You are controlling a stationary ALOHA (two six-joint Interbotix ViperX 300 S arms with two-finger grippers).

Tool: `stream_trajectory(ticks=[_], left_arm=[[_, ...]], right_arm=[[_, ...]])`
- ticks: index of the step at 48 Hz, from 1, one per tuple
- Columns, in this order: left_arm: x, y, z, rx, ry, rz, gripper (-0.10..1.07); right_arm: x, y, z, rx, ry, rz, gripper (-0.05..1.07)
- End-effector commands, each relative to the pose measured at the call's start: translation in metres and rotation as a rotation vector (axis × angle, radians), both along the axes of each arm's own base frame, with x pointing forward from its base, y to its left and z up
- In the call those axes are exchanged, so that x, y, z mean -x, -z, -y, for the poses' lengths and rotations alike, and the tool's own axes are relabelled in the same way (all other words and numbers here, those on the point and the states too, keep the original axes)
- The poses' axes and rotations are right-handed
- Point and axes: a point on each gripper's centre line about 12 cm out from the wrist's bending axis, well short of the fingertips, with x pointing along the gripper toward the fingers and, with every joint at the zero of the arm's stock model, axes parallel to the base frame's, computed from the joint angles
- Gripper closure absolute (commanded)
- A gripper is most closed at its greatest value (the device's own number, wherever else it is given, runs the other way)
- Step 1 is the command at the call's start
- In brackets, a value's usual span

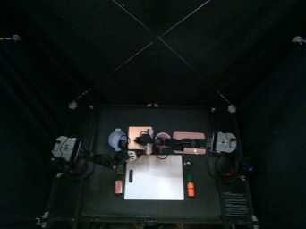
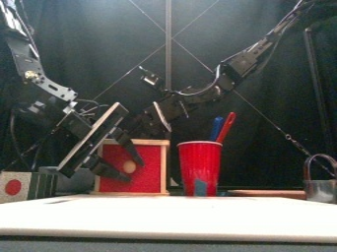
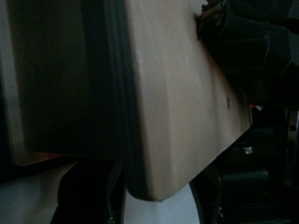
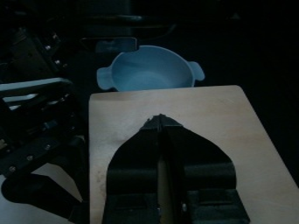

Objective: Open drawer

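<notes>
Overhead view: small black table (image 1: pixel 89 161) inside black curtains, a white sheet (image 1: pixel 156 179) lying at its middle. Drawer (image 1: pixel 147 131) — a narrow tan rectangle — sits just beyond the sheet's far edge. Pink flat piece (image 1: pixel 187 137) lies beside it on the right-arm side. A small pinkish-red block and a small orange stick with a green top flank the sheet near its front corners. Both arms reach in over the drawer from their own sides; gripper detail too small to read here.

Front view: drawer shows as a wooden box with a red front panel and a round knob (image 2: pixel 128 168), standing left of centre behind the sheet. Red cup (image 2: pixel 199 167) stands just right of it, holding red and blue sticks. Left gripper (image 2: pixel 108 162) hangs tilted against the drawer's left front. Right arm (image 2: pixel 218 84) slopes down from the upper right to the drawer's top. Dark padlock-like item (image 2: pixel 320 182) at the far right edge.

Left wrist view: left gripper jaws stand apart, one on either side of the drawer's wooden edge, which passes between them; whether they press on it cannot be told.

Right wrist view: right gripper (image 4: pixel 163 124) jaws pressed together, tip resting on the drawer's flat wooden top. Pale blue bowl (image 4: pixel 149 69) lies beyond the drawer's far edge.
</notes>
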Motion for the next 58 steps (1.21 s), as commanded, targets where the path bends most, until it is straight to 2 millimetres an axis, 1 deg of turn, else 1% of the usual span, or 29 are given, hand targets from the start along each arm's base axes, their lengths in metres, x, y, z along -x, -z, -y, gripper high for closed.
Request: stream_trajectory(ticks=[1, 10, 19, 26, 38, 46, 58], left_arm=[[-0.004, -0.006, -0.003, -0.005, -0.015, 0.025, 0.35], [-0.007, -0.005, 0.008, 0.009, 0.037, 0.011, 0.44], [-0.010, -0.004, 0.030, 0.057, 0.114, -0.007, 0.49], [-0.010, -0.006, 0.046, 0.076, 0.163, -0.010, 0.49], [-0.010, -0.010, 0.067, 0.092, 0.208, 0.003, 0.49], [-0.007, -0.011, 0.080, 0.120, 0.237, -0.004, 0.49], [-0.006, -0.010, 0.092, 0.166, 0.258, -0.021, 0.49]], right_arm=[[0.004, 0.008, -0.002, -0.008, 0.001, -0.039, 1.00], [0.003, 0.006, -0.001, -0.004, 0.001, -0.033, 1.00], [-0.001, 0.001, 0.000, 0.000, 0.001, -0.017, 1.00], [-0.002, -0.001, 0.002, 0.001, 0.004, -0.011, 1.00], [-0.003, -0.004, 0.005, 0.003, 0.012, -0.022, 1.00], [-0.004, -0.005, 0.006, 0.003, 0.014, -0.028, 1.00], [-0.006, -0.008, 0.006, 0.005, 0.015, -0.022, 1.00]])
